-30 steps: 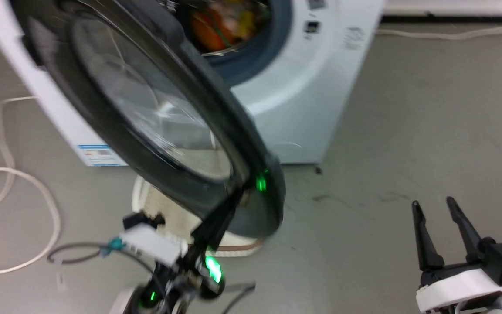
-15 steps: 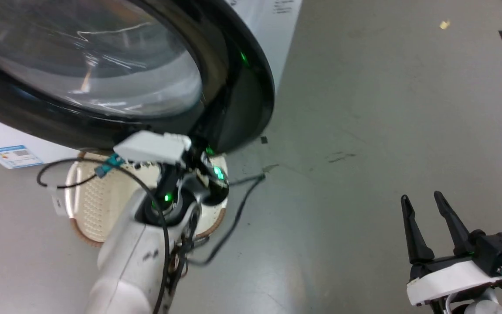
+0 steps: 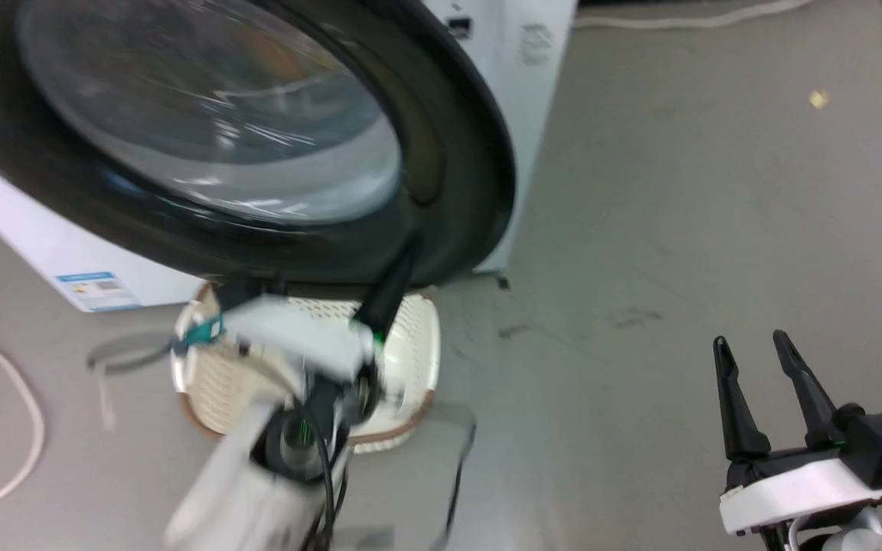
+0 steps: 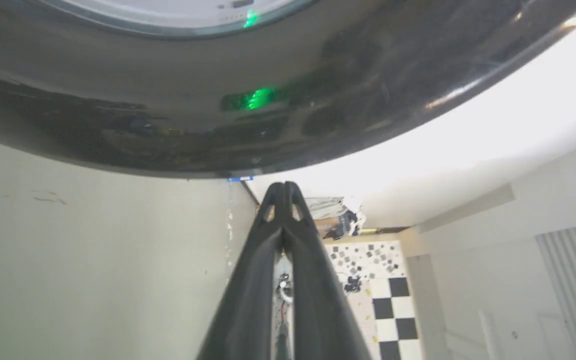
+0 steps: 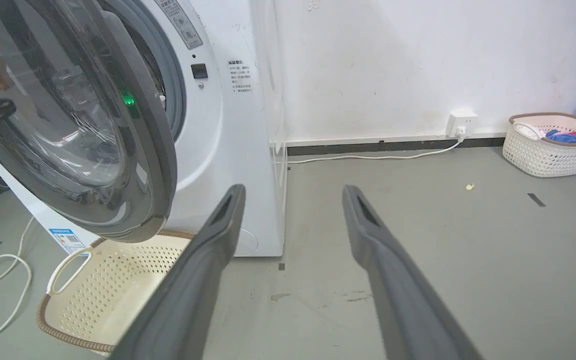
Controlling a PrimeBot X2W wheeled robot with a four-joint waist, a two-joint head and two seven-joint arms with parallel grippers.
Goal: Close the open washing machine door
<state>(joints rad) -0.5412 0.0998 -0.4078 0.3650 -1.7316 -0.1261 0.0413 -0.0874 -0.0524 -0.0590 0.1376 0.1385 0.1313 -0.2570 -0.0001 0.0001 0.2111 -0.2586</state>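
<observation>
Washing machine door (image 3: 219,130) ajar, free edge standing off the washing machine (image 5: 228,125) front. Left gripper (image 4: 284,190) has its fingers pressed together, holding nothing, tips at the door's lower rim. Cream basket (image 5: 118,290) on the floor (image 3: 678,229) under the door. Open floor to the right, where the right gripper (image 3: 750,340) sits with jaws wide and empty. White basket (image 5: 548,150) with clothes by the wall. A second ago the door stood wider and the drum mouth was showing.
</observation>
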